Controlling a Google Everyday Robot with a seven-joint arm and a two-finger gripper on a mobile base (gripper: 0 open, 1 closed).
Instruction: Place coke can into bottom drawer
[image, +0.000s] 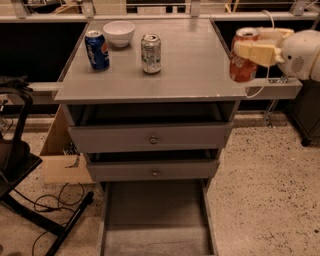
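Just off the right edge of the desk (195, 55), well above tabletop height, the coke can (242, 64) hangs upright in the gripper (246, 47). The pale jaws pinch it across its upper half, one on the near side and one behind. Held upright and clear of the desk, it looks ready to be carried down without tipping, and the grip high on the can leaves its base free to be set on a floor.

Well below the jaws and off to their left, the bottom drawer (155, 215) is pulled far out. Its grey floor is bare as far as it shows, though its front end is cut off from view. I judge the can has yet to travel down and leftward to reach it.

Between the jaws and that tray, the middle drawer (152, 171) and top drawer (150, 139) stand slightly out; their contents are hidden.

Lower than the jaws and well to their left on the desk stand a silver-green can (151, 53), a blue Pepsi can (97, 50) and a white bowl (119, 33), which looks empty.
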